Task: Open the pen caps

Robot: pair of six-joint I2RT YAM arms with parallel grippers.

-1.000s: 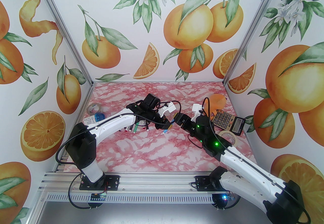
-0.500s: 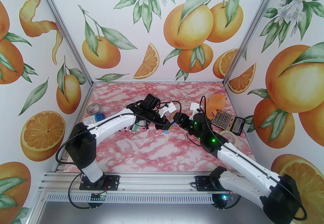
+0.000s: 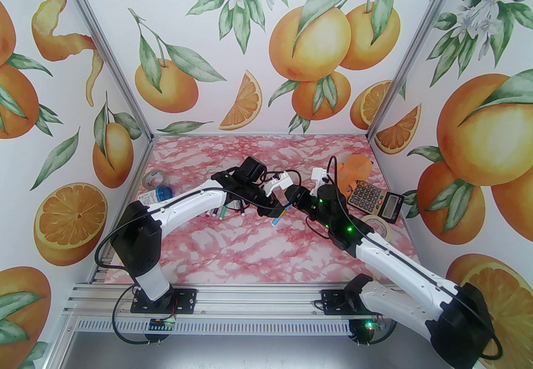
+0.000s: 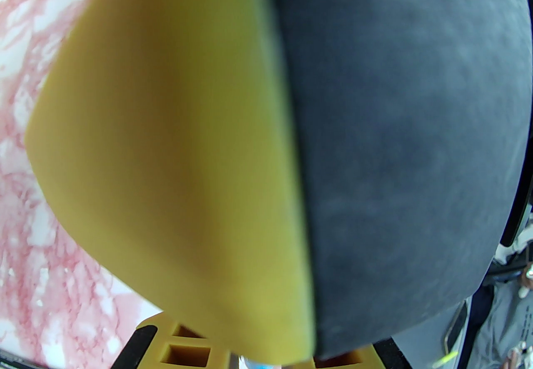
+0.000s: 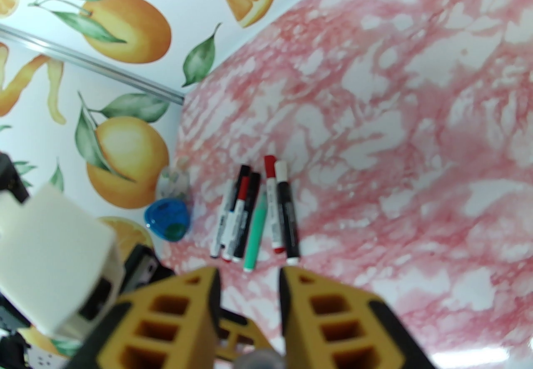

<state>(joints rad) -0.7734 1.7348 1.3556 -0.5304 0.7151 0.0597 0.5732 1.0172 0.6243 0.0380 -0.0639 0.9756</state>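
Seven pens (image 5: 272,213) lie side by side on the marbled table (image 3: 258,250), their pen caps (image 5: 270,162) on, at nine o'clock from the left gripper (image 3: 278,211) in the top view. That gripper pinches a blue pen (image 3: 276,220), which slants toward seven o'clock below its fingers. The right gripper (image 3: 290,197) sits just beside it at two o'clock, over the pen's upper end. In the right wrist view its fingers (image 5: 316,309) stand slightly apart with a blurred grey end between them; whether they press on it I cannot tell. A calculator (image 3: 374,197) lies at three o'clock.
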